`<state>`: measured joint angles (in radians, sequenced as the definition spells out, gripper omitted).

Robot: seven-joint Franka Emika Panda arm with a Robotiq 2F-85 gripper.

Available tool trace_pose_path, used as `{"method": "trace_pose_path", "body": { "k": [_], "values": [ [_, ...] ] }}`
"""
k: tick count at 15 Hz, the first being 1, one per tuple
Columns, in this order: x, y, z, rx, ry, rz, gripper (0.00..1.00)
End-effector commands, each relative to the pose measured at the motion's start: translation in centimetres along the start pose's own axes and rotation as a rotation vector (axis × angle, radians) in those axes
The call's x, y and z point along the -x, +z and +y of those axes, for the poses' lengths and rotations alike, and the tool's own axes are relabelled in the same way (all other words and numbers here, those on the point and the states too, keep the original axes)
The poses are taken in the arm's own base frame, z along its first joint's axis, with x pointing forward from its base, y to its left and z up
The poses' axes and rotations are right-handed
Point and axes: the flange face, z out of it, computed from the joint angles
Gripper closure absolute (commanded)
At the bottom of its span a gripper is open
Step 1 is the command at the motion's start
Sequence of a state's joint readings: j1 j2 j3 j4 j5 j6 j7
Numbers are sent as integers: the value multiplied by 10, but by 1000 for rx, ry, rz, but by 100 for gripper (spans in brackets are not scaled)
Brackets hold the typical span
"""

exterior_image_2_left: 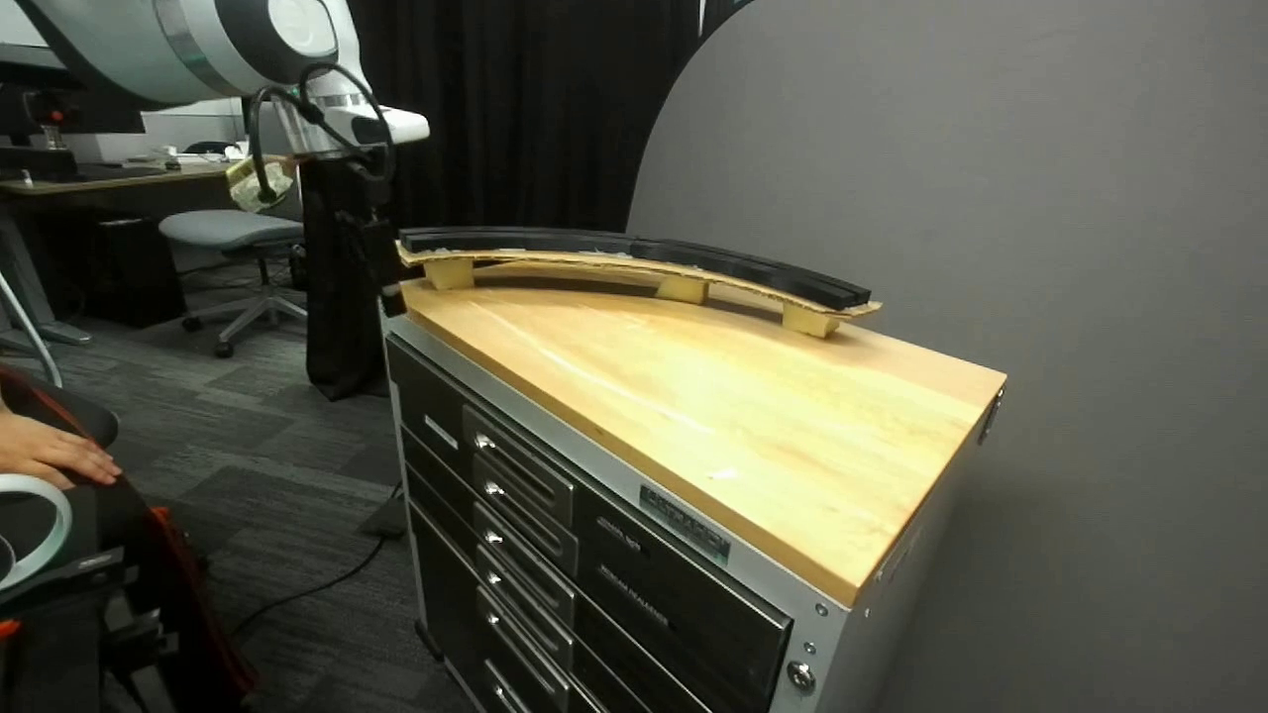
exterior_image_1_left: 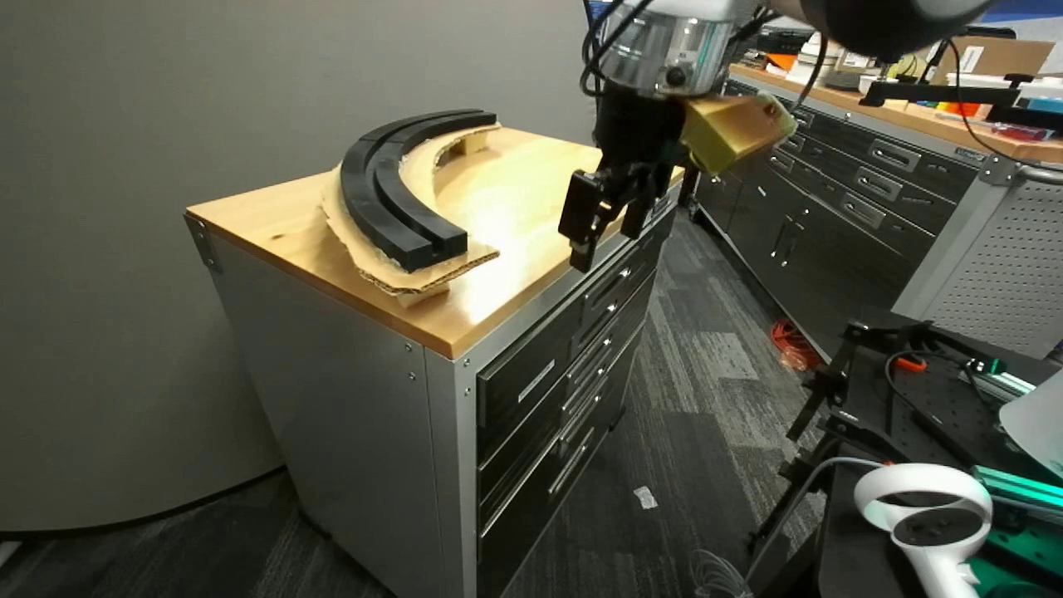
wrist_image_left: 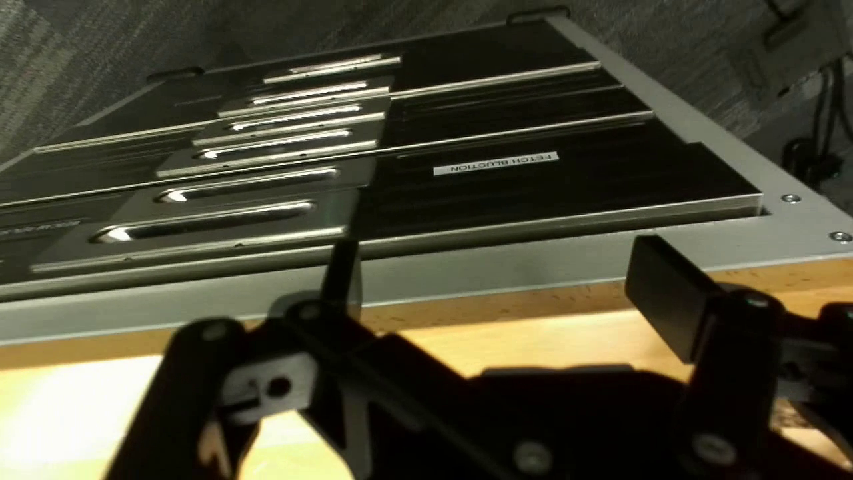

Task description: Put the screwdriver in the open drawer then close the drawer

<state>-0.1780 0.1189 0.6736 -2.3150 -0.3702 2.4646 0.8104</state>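
wrist view: gripper (wrist_image_left: 493,257), jaws wide apart; drawer (wrist_image_left: 413,207), long axis parallel to tabletop edge (wrist_image_left: 506,303)

Right of the cabinet (exterior_image_1_left: 399,374) in an exterior view, a white controller (exterior_image_1_left: 926,525) is cropped; above the cabinet, the robot arm (exterior_image_1_left: 664,51) is cropped in both exterior views. Wrist view: the cabinet's top drawer (wrist_image_left: 413,207) runs off the left edge, and a white label (wrist_image_left: 40,230) on the cabinet's front bears lettering, partly readable. Cabinet nameplate (exterior_image_2_left: 685,523): too small to read.

Hand (exterior_image_1_left: 609,242), jaws parted, near wood-topped cabinet (exterior_image_1_left: 357,382), black arc (exterior_image_1_left: 359,178) (on cardboard (exterior_image_1_left: 420,170)) on top.
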Motion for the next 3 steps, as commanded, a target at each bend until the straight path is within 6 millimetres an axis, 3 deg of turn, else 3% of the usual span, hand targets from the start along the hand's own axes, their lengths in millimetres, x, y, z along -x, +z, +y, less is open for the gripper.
{"method": "trace_pose_path", "body": {
  "k": [1,3],
  "values": [
    [-8,-14,5,16,-10,-28,0],
    [-23,-41,18,40,-15,-34,0]
  ]
}}
